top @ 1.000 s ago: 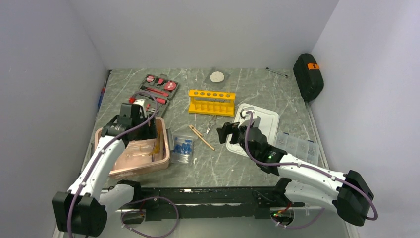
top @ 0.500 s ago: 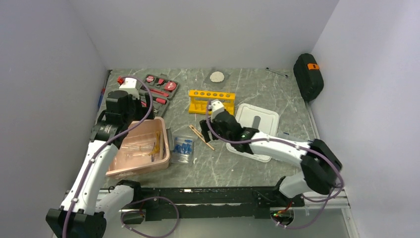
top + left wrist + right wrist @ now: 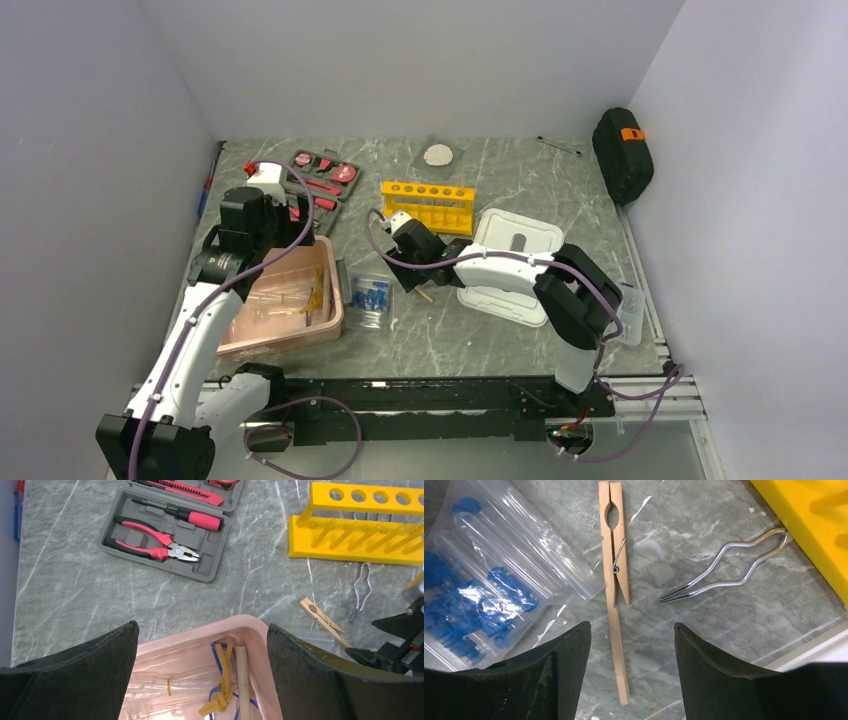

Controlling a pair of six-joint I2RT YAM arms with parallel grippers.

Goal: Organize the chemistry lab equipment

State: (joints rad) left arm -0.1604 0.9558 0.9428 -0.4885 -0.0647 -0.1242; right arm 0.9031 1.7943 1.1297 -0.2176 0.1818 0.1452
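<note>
Right end effector [image 3: 630, 627] (spread), over wooden clamp [image 3: 613, 535]

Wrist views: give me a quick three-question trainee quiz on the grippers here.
1. True or false: the right gripper is shut on the wooden clamp.
2. In the right wrist view, what lies left of the clamp? A) bag of blue-capped tubes B) yellow rack C) metal tweezers
3. Fill in: the tray below the left gripper is ___ in colour.
Key: 1 false, it is open; 2 A; 3 pink.
</note>
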